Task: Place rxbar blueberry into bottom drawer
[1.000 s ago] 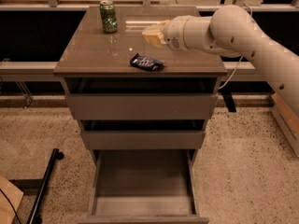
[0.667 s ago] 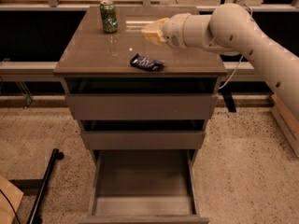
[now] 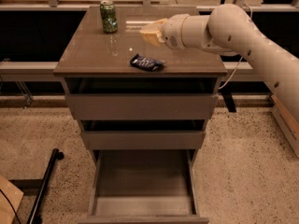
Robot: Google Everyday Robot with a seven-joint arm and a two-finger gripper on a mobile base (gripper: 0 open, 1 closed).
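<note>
The rxbar blueberry (image 3: 146, 63), a small dark-blue wrapped bar, lies flat on the cabinet top (image 3: 93, 50) near its front edge. My gripper (image 3: 150, 31) hovers over the cabinet top just behind and above the bar, at the end of the white arm (image 3: 233, 31) that reaches in from the right. It is apart from the bar and holds nothing that I can see. The bottom drawer (image 3: 144, 183) is pulled out at the base of the cabinet, and its grey inside holds nothing.
A green can (image 3: 109, 17) stands at the back left of the cabinet top. The two upper drawers (image 3: 140, 107) are slightly ajar. A black bar (image 3: 44, 185) lies on the speckled floor at the left, and a wooden board edge (image 3: 285, 120) shows at the right.
My gripper has opened partway above the cabinet top. The bar, the can and the drawers have not moved.
</note>
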